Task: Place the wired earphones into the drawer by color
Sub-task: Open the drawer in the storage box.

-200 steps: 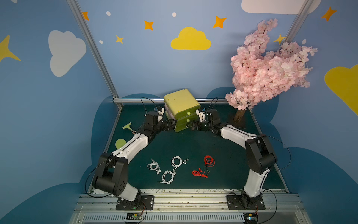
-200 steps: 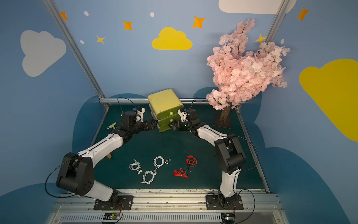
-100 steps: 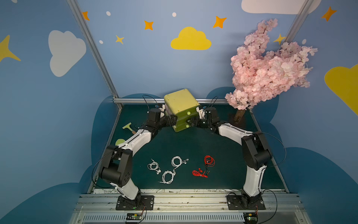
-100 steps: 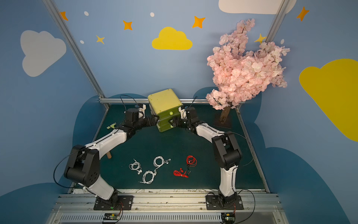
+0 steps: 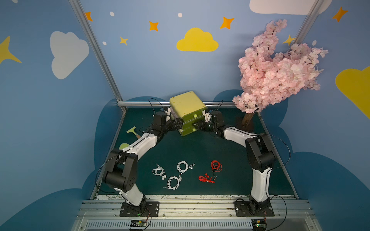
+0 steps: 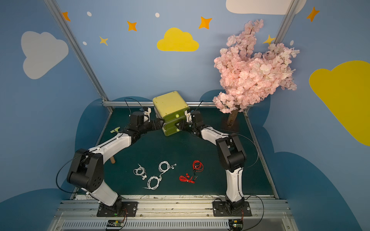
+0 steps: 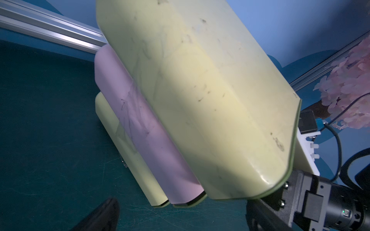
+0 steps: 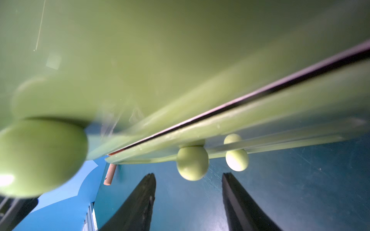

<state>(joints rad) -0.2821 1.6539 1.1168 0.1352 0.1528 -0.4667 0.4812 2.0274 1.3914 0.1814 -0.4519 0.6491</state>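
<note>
The drawer unit [image 5: 187, 103] [image 6: 170, 103] is a yellow-green cabinet with three knobbed drawers, at the back centre, all shut. Three white wired earphones [image 5: 159, 172] [image 5: 183, 166] [image 5: 173, 182] and two red ones [image 5: 216, 166] [image 5: 206, 178] lie coiled near the front. My left gripper [image 5: 179, 125] [image 7: 180, 216] is open at the cabinet's left front corner. My right gripper [image 5: 195, 126] [image 8: 188, 176] is open, its fingers either side of the middle drawer's knob [image 8: 192, 163] without touching it.
A pink blossom tree [image 5: 276, 70] stands at the back right on a brown trunk [image 5: 247, 119]. A green scraper [image 5: 132, 131] and a pale green disc [image 5: 124, 146] lie by the left arm. An aluminium rail [image 5: 140, 103] runs behind the cabinet.
Both arms have reached in closer to the cabinet. The right jaws have narrowed around the middle knob. The left jaws stay wide. The earphones have not moved.
</note>
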